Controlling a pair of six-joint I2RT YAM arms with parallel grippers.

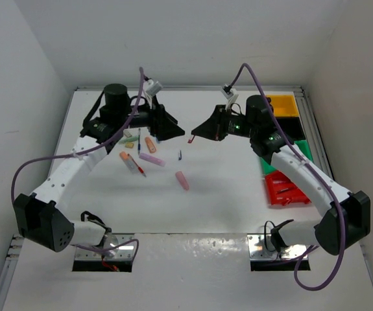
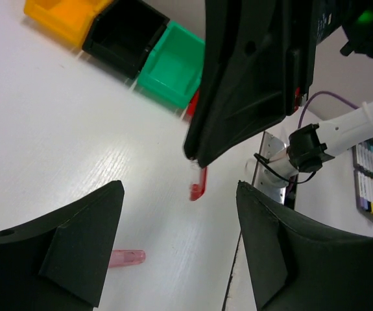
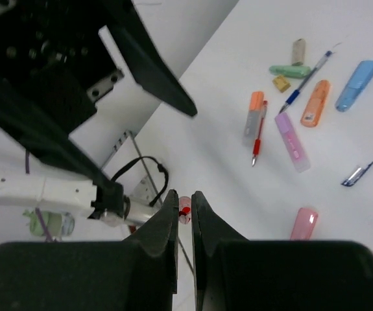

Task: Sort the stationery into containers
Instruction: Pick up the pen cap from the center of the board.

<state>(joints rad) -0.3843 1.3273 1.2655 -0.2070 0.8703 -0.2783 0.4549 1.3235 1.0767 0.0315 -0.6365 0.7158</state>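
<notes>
Reaching with both arms to the far middle of the tabletop, elbows thrown outward, wrists turned in to face each other. Holding the left pincer spread wide, gripping nothing. Pinching a red pen by its upper end in the right pincer, jaws nearly together, pen dangling just beside the left pincer. Loose stationery scattered left of centre, with a pink marker lying apart. Along the right edge, 4 containers in a row: yellow bin, black bin, green bin, red bin. Open tabletop between pile and bins. Walls close on 3 sides.
</notes>
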